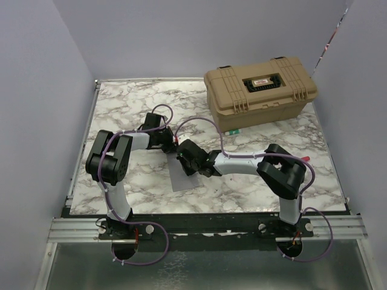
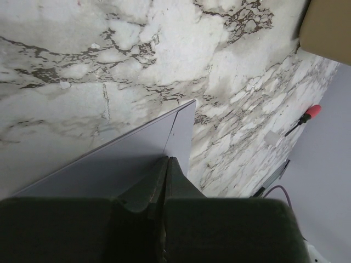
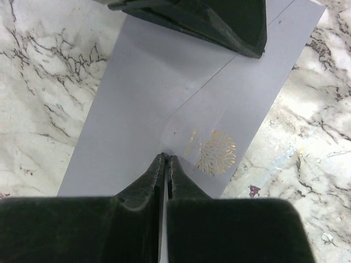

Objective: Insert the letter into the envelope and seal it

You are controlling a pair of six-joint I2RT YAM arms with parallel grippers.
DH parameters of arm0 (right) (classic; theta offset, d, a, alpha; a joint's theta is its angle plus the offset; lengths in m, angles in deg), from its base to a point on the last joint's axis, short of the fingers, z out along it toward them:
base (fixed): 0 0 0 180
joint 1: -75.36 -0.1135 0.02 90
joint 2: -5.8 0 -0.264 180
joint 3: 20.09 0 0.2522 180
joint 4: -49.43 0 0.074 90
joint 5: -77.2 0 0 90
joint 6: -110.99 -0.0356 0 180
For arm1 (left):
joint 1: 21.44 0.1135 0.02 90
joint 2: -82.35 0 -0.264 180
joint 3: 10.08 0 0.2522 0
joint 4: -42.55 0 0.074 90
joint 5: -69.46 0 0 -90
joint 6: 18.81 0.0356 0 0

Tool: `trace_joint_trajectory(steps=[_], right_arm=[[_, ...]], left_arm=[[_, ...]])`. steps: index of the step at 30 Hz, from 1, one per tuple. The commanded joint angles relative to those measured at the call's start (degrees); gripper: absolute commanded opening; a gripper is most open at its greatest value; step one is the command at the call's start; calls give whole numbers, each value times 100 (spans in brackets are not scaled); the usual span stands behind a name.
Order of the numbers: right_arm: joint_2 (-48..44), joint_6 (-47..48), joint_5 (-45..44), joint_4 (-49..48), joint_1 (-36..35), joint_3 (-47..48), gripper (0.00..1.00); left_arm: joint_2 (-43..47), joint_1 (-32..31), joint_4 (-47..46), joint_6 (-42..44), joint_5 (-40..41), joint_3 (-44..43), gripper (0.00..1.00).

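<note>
**A:** Both sets of jaws, how do they stand?

**B:** Left jaws are closed tight, with no gap between the fingertips (image 2: 159, 171). Right jaws are closed too, with only a hairline slit between their fingertips (image 3: 155, 167).

**A:** Holding anything?

**B:** Cannot tell. Each pair has its tips down on the envelope (image 3: 159, 93), but whether any paper is nipped between them does not show.

**A:** Where on it?

**B:** Left tips sit at one end, close to a corner, by a thin seam. Right tips sit toward the other end, where a fold line bends, just beside a gold leafy emblem (image 3: 215, 152). From the right wrist, the left fingers (image 3: 219, 22) show at the top, on the same sheet.

**A:** And the envelope itself?

**B:** Blue-grey, flat on the marble worktop (image 2: 109, 49), gold mark facing up. From above it lies about mid-worktop, toward the near edge, partly under the two wrists, which meet over it.

**A:** Arms?

**B:** Left arm (image 1: 136, 142) reaches in from the left and right arm (image 1: 242, 163) from the right, both bent low.

**A:** Anything else around?

**B:** One tan toolbox (image 1: 260, 90), lid shut, sits at the far right corner, well apart from the envelope. One thin rod with a red tip (image 2: 312, 112) shows near the right edge.
</note>
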Motion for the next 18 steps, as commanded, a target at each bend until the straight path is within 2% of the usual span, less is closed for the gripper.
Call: trace_joint_trajectory(steps=[1,18], right_arm=[[378,-187,763,1729,-182,-614,3],[-65,-342,893,2112,-184,-1037,1]], left_arm=[[-528,39,634,353,1042,236,0],[-509,39,642,392,1078,162,0]])
